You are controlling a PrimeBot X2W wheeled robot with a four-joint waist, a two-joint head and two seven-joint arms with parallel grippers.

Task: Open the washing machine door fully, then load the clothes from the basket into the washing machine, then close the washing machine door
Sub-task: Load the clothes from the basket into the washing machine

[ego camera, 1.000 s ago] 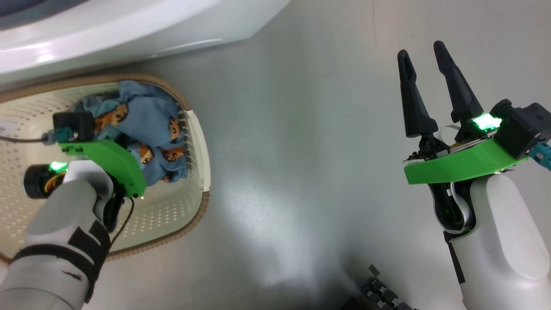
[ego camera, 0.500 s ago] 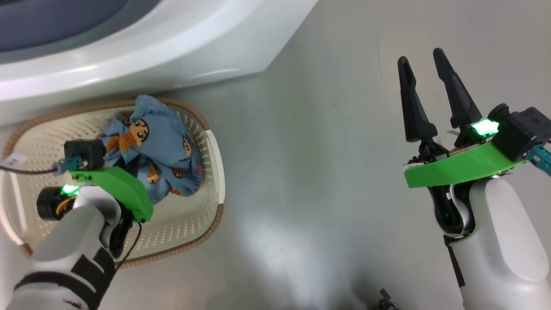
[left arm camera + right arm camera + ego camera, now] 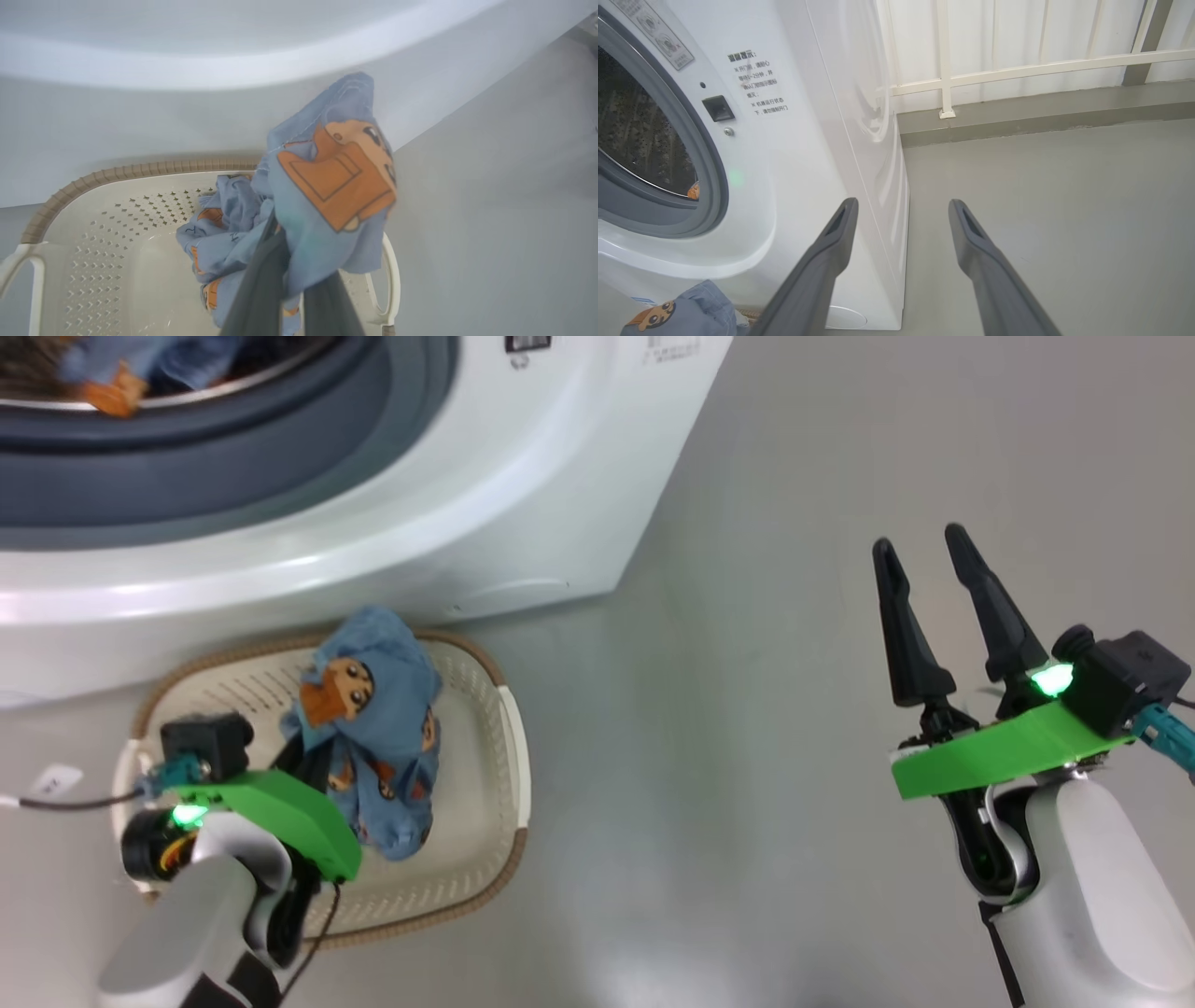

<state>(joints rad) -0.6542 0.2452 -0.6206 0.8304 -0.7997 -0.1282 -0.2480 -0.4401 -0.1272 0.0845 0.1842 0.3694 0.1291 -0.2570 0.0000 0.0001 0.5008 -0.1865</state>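
Observation:
My left gripper (image 3: 280,242) is shut on a light blue garment (image 3: 336,177) printed with orange-brown figures, held bunched above the cream basket (image 3: 93,219). More of the same fabric trails down into the basket. From the head, the lifted clothes (image 3: 373,747) hang over the basket (image 3: 509,728), which stands on the floor just before the white washing machine (image 3: 523,504). Another blue piece (image 3: 121,373) lies in the drum behind the grey gasket (image 3: 233,457). My right gripper (image 3: 918,546) stands open and empty over bare floor at the right, also seen from its wrist (image 3: 903,205). The washing machine door is out of view.
Grey floor (image 3: 747,756) stretches between the basket and my right arm. A white railing (image 3: 1017,70) and wall run behind the machine's right side. A thin cable with a white tag (image 3: 51,782) trails left of the basket.
The head camera has tilted up, bringing the drum opening into view. My left gripper has raised the blue garment from the basket's bottom. The right gripper stays open.

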